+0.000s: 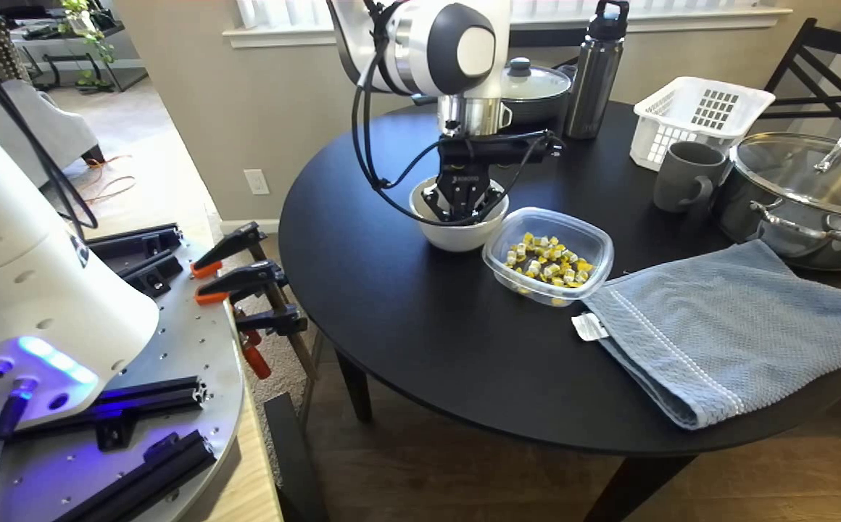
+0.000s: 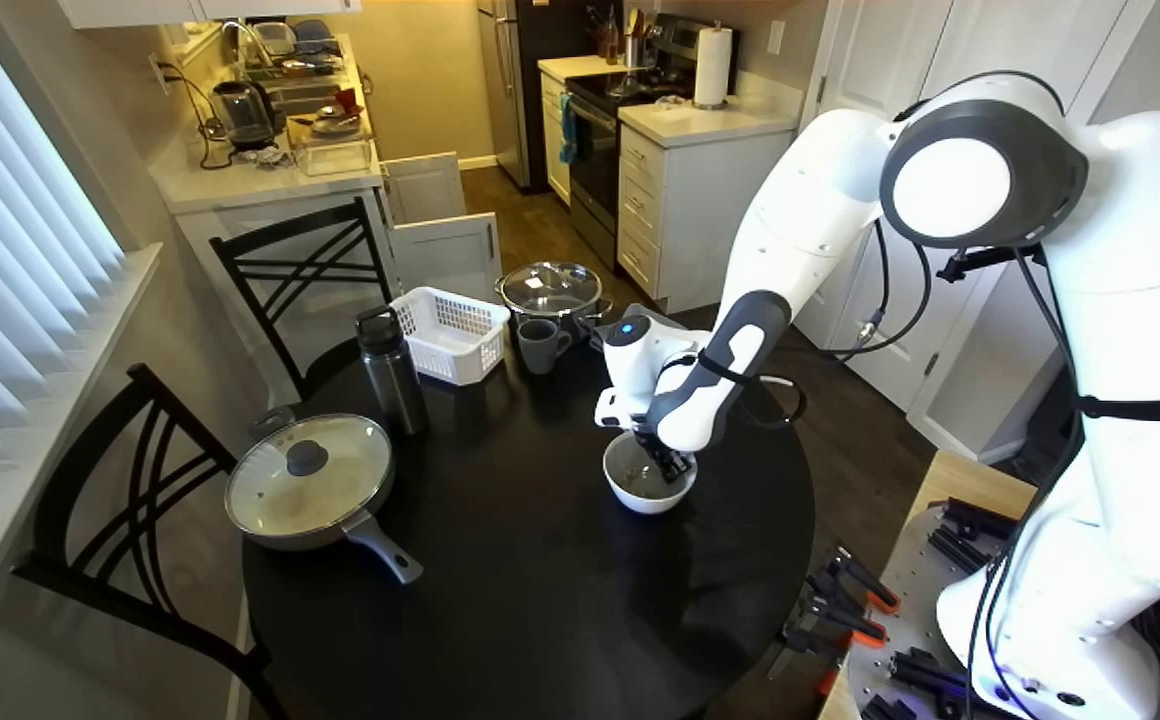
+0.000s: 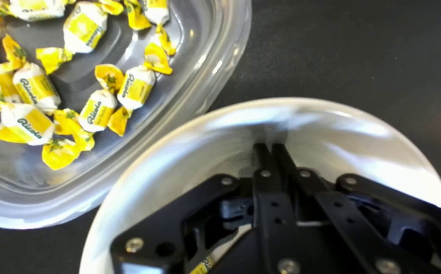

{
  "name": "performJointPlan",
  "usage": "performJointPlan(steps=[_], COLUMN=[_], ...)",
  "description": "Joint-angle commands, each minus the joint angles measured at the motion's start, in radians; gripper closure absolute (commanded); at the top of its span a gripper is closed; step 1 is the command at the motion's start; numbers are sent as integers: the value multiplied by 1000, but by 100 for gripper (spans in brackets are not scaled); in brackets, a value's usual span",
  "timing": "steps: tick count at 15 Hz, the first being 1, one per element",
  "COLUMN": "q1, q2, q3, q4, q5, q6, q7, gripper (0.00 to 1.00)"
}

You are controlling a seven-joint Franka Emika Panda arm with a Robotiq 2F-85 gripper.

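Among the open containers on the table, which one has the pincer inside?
The round white bowl: the pincer points down inside its rim. The clear container of candies stands beside it; the white basket and gray mug stand farther away.

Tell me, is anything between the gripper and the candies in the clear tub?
Yes. The gripper is down inside the white bowl, so the walls of that bowl and the clear tub stand between it and those candies. The tub's top is open.

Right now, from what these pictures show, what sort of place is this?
Probably the dining area of a home, next to its kitchen: there is a round black table, with a stove and an electric kettle beyond it.
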Motion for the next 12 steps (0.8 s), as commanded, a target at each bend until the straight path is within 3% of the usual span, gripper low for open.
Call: performJointPlan(steps=[1,10,12], q1=[6,-6,-12], q2=[-52,-61,-52], q3=[-6,15,22], q4=[-45,-59,-55], q5=[-39,-33,-21], q6=[-45,-63,-39], q7=[13,2,7], gripper=[62,5,0])
